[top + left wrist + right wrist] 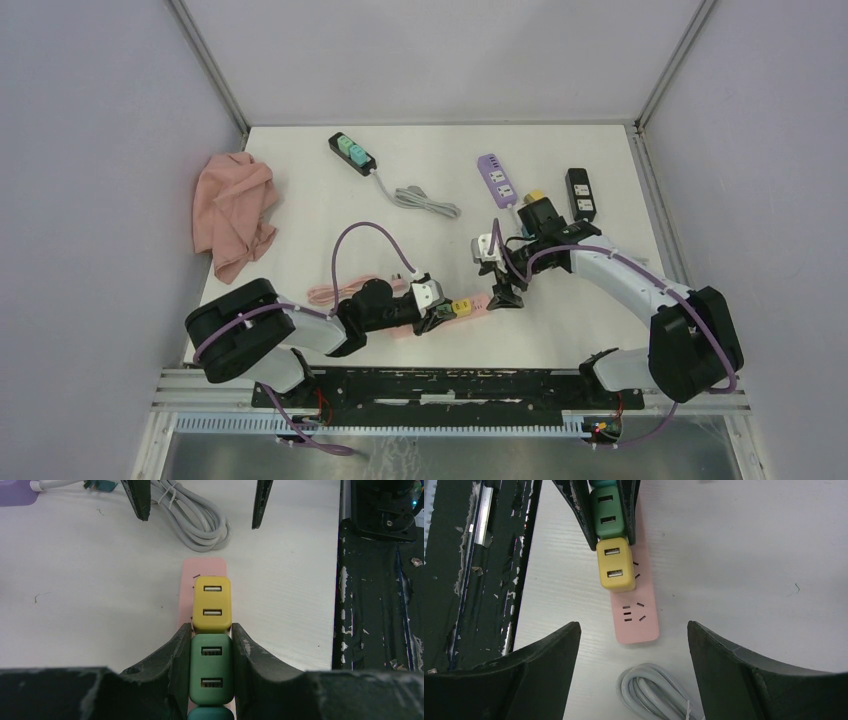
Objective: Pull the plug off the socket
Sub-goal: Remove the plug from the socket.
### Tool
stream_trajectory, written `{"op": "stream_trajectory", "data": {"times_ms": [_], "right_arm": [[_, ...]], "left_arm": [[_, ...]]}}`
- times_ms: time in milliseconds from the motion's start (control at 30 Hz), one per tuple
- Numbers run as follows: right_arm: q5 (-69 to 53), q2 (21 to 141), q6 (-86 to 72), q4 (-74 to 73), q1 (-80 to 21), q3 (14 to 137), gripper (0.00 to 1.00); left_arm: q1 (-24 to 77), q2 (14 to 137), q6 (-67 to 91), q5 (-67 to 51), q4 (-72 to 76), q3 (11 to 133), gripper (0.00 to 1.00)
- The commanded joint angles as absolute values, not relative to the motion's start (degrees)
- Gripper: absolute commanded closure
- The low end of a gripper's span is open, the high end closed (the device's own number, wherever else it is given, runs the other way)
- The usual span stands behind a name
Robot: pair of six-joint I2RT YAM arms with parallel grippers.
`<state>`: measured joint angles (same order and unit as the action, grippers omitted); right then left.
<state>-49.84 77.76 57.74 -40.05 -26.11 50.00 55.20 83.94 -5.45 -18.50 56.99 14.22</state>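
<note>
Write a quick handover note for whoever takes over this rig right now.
Left gripper: shut on the green square USB plug, which sits in the pink plastic power strip.
Right gripper: open, holding nothing, hovering over the strip's free end.
Yellow square USB plug: plugged in right beside the green one.
Done: green plug gripped.
Left: pull it off the strip; it does not look lifted yet.

A yellow plug (pixel 212 603) and a green plug (pixel 211 667) top a pink socket strip (pixel 639 627); the cable (pixel 200 527) is pink.
</note>
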Motion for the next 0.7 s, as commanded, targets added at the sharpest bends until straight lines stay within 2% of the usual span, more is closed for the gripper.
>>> {"op": "stream_trajectory", "data": {"times_ms": [0, 433, 667], "right_arm": [[-50.5, 78.4, 53.6, -36.1, -26.7, 50.1, 0.16], [-46.7, 81.7, 48.3, -31.1, -33.8, 49.9, 0.17], [-41.6, 83.7, 46.6, -29.4, -38.5, 50.5, 0.32]], "left_arm": [[55.2, 83.6, -3.0, -18.7, 57.0, 12.9, 0.95], [55.1, 83.2, -2.2, -18.6, 58.4, 12.4, 0.95], [55.2, 83.8, -1.7, -18.9, 59.9, 12.4, 0.95]]}}
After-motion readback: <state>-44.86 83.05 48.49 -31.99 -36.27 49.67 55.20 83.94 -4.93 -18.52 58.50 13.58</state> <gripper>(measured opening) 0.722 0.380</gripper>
